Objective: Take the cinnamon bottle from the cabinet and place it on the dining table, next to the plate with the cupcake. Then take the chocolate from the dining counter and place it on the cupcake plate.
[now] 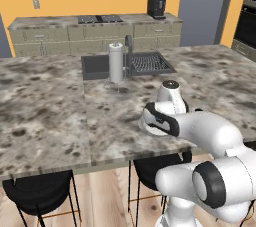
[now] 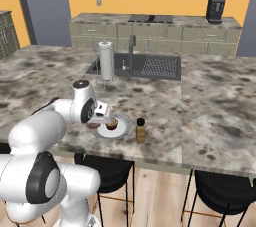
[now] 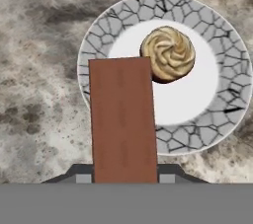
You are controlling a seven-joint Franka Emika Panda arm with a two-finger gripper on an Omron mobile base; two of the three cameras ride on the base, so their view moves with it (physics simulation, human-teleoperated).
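My gripper (image 3: pixel 125 177) is shut on the chocolate (image 3: pixel 123 119), a flat brown bar that sticks out from between the fingers. The bar hangs over the left part of the cupcake plate (image 3: pixel 232 65), a white plate with a cracked grey rim. The cupcake (image 3: pixel 168 53), with swirled cream frosting, sits on the plate just past the bar's far end. In the right base view the gripper (image 2: pixel 102 118) is low over the plate (image 2: pixel 126 129) near the counter's front edge. The cinnamon bottle (image 2: pixel 141 130) stands upright just right of the plate.
A paper towel holder (image 2: pixel 105 60) stands in front of the sink (image 2: pixel 150 66) and faucet (image 2: pixel 132 46) further back. Black stools (image 2: pixel 220 191) are tucked under the counter's front edge. A coffee machine (image 2: pixel 215 8) sits on the far counter.
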